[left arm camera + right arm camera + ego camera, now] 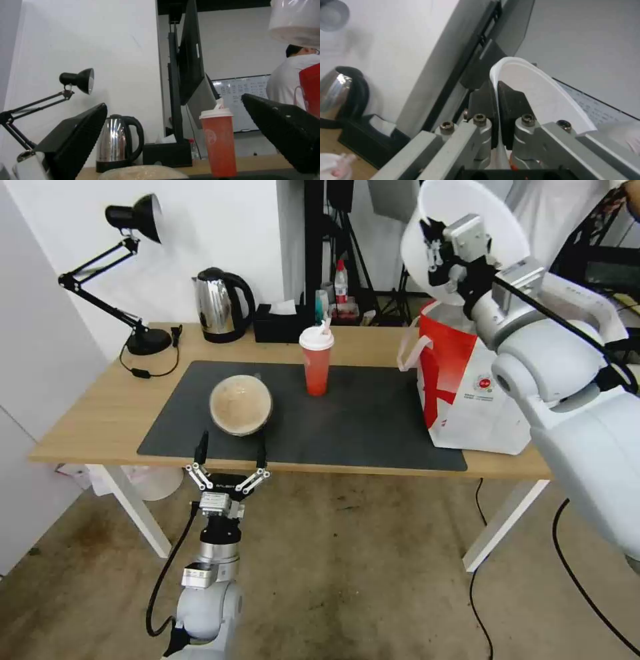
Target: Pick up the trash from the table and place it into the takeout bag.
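Right gripper [437, 247] pinches rim of wide white bowl [487, 227], raised above takeout bag [467, 387]; contents not visible, prob. tilted. Step: bagging item one. Next calls for lowering into bag mouth. Left gripper [230, 453] spread wide, near beige bowl [241, 405]; red cup [316, 360] on mat.

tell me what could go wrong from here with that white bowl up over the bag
1. The right gripper pinches only the rim of the white bowl, held tilted above the takeout bag; it could slip, or spill whatever it holds.
2. The bag's mouth sits partly behind the arm, so a drop might land on its edge and tip it.
3. The open left gripper is close to the beige bowl at the table edge; a nudge could shift it.
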You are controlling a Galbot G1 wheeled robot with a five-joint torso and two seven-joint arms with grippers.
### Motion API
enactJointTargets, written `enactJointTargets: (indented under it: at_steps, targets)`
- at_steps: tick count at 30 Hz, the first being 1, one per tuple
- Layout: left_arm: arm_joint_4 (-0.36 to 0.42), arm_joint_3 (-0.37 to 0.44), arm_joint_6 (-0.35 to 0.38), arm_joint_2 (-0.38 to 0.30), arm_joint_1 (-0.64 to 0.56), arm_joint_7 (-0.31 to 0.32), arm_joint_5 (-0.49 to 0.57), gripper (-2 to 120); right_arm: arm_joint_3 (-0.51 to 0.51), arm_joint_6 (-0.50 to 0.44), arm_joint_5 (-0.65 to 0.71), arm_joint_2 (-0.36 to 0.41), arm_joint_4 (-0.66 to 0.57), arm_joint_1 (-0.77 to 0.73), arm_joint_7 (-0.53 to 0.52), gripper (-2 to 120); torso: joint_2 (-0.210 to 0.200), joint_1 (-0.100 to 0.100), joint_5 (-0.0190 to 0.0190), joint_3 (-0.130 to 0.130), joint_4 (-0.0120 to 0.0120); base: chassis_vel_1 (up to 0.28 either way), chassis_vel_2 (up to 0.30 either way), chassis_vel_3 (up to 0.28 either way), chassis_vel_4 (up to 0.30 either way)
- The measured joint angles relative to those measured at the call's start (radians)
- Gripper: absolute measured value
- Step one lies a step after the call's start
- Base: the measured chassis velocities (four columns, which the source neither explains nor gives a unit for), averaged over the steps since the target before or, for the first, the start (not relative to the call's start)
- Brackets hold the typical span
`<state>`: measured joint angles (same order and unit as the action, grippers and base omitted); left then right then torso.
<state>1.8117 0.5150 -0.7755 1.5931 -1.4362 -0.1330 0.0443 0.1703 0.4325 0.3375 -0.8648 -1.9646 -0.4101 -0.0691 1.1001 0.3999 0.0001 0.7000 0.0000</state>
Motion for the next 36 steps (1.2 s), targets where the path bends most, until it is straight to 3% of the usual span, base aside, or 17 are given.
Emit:
enactJointTargets:
  at_steps: [16,36]
  targets:
    - [-0.001,-0.002,-0.001,0.000,-0.007,0.000,-0.008,100,0.093,-0.053,-0.050,0.014,0.033,-0.118,0.013,0,0.000,0.000,-0.0001,0.000,-0.0001,0.000,0.000,0.000,0.000]
    - [-0.003,0.000,-0.002,0.000,-0.008,0.000,-0.010,100,0.118,-0.133,-0.090,-0.025,0.153,-0.154,0.026,0,0.000,0.000,-0.0001,0.000,0.0000,0.000,0.000,0.000,0.000]
